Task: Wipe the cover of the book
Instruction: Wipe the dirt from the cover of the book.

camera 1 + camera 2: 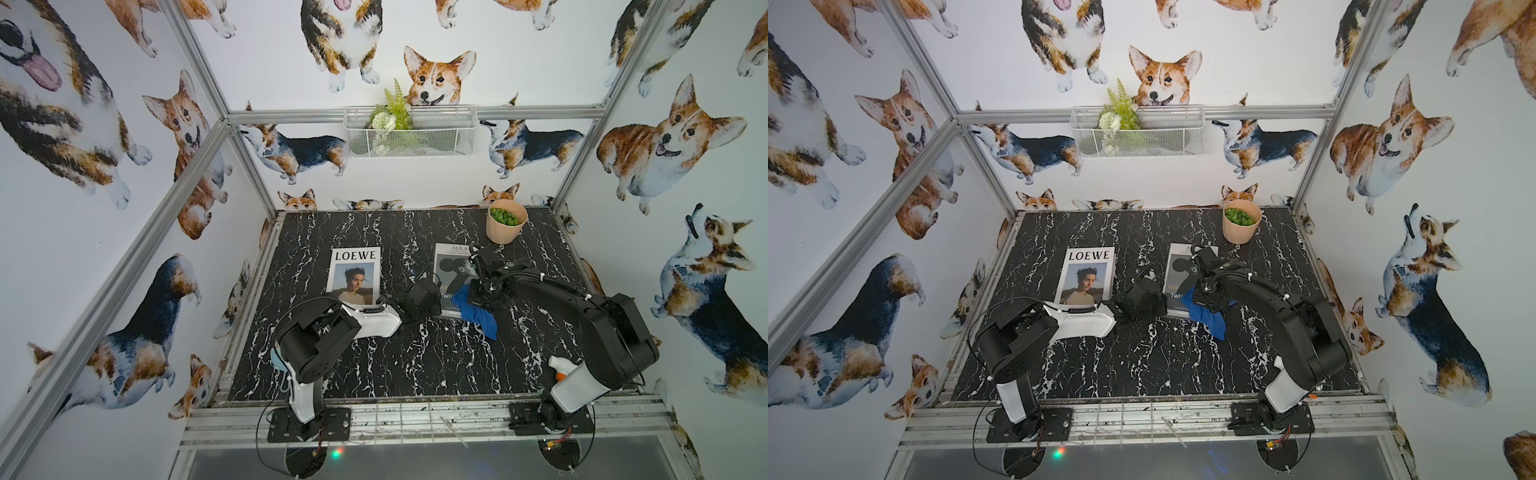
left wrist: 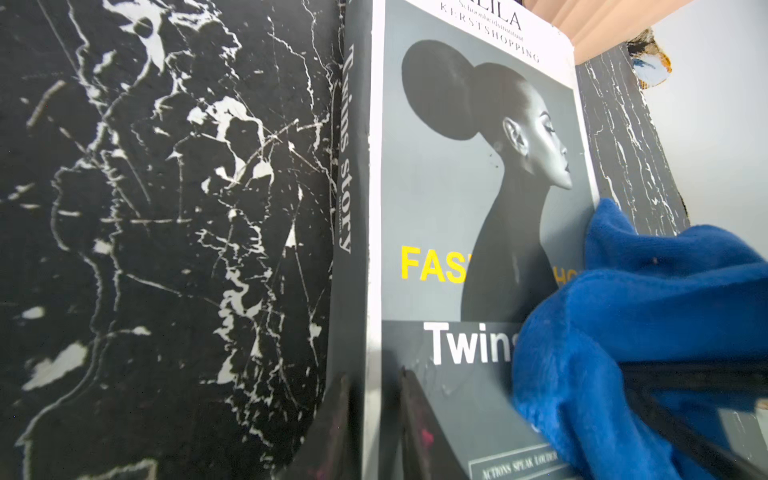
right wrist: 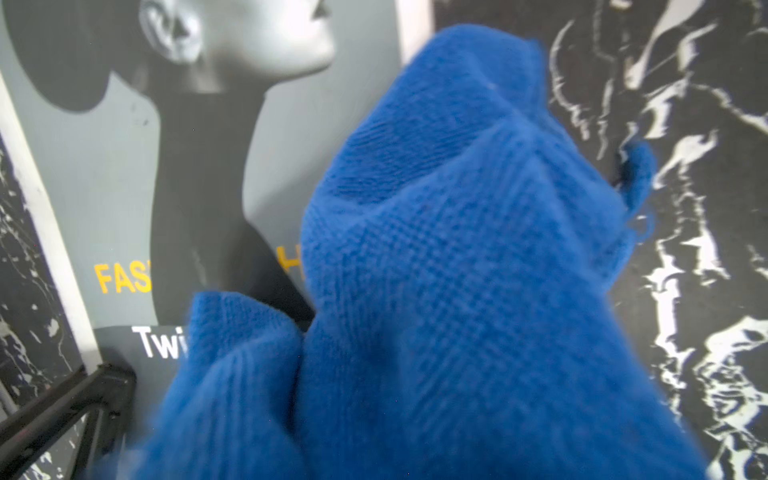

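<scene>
Now blue cloth [image 1: 482,316] over near corner of book [image 1: 451,266]; bare table [image 1: 415,365] alongside

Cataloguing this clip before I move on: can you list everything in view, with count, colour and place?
table: 1, black with white veins, under everything
grey book: 1, grey cover with a woman's profile, flat, right of centre
LOEWE book: 1, white cover with a portrait, flat, left of centre
blue cloth: 1, blue, over the grey book's near right corner and onto the table
pot: 1, peach, far right corner
plant: 1, green, in the pot
wire basket: 1, white, on the back rail
fern: 1, green, in the basket
white bottle: 1, white with orange, by the right arm's base, mostly hidden
left gripper: 1, black, open, at the grey book's near left corner
right gripper: 1, black, shut on the blue cloth
</scene>
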### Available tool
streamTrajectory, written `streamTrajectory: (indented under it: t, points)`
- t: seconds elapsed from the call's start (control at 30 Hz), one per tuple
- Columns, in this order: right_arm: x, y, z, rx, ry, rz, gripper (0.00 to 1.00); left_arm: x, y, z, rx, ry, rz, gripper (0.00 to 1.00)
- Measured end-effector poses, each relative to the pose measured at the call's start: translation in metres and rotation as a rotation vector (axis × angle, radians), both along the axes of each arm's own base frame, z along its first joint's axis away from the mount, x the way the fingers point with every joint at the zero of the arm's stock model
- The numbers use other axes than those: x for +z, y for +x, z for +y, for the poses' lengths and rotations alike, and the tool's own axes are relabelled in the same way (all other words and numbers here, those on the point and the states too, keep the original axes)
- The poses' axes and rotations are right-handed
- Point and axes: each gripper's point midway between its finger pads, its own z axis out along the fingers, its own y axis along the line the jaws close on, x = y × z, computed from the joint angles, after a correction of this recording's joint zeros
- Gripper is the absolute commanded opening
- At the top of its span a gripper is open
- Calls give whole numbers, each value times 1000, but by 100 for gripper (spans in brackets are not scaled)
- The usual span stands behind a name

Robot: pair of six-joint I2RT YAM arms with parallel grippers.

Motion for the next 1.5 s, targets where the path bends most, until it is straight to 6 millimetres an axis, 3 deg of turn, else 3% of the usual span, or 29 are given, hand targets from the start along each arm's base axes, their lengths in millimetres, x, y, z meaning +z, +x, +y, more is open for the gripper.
streamTrajectory:
  t: [0.23,0.33,0.5,0.73,0.83,1.03,1.17,1.3,1.43,1.5]
  points:
    - [-12,7,61,91,48,6,0,0,0,1,1,3,2,24]
    - [-14,11,72,99,87,-5,0,0,-1,1,0,6,5,24]
    - [-11,14,58,66,157,-15,0,-1,-4,3,-4,3,9,24]
    - [-3,14,-5,-58,129,-37,0,0,-5,0,-13,-11,11,24]
    - [-2,14,-22,-81,84,-29,0,-1,-5,0,-13,-12,11,24]
    - [-11,20,-12,-60,22,39,0,0,-5,0,-15,-13,11,24]
    - [-13,46,16,-21,-4,27,0,0,-6,0,-15,-13,11,24]
    - [-13,75,29,-24,8,11,0,0,-5,3,-7,-9,6,24]
    - [-13,92,24,-39,79,-2,0,0,-6,4,-4,-10,2,24]
    - [-12,97,12,-66,117,-11,0,0,-6,4,-2,-15,1,24]
